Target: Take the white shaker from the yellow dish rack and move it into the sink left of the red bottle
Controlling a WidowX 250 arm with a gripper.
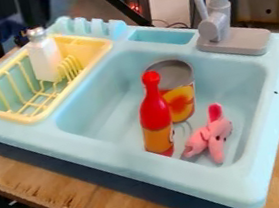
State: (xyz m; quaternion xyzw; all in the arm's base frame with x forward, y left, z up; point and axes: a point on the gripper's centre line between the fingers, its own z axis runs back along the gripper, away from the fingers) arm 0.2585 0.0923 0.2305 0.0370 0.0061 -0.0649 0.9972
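Observation:
The black gripper (26, 12) hangs at the upper left, its lower end close above the silver cap of a white shaker (45, 59). Whether the two touch is unclear. The shaker stands nearly upright in the yellow drying rack (41, 114). Inside the light blue sink basin (101, 102) are a red bottle with an orange label (156, 116), a metal can with an orange and red label (181, 101) behind it, and a pink plush toy (210, 135) to the right.
A grey faucet (224, 27) rises from the sink's back edge. Light blue upright prongs (91, 28) stand behind the rack, with a small recessed tray (161, 37) to their right. The toy sink rests on a wooden table (36, 177).

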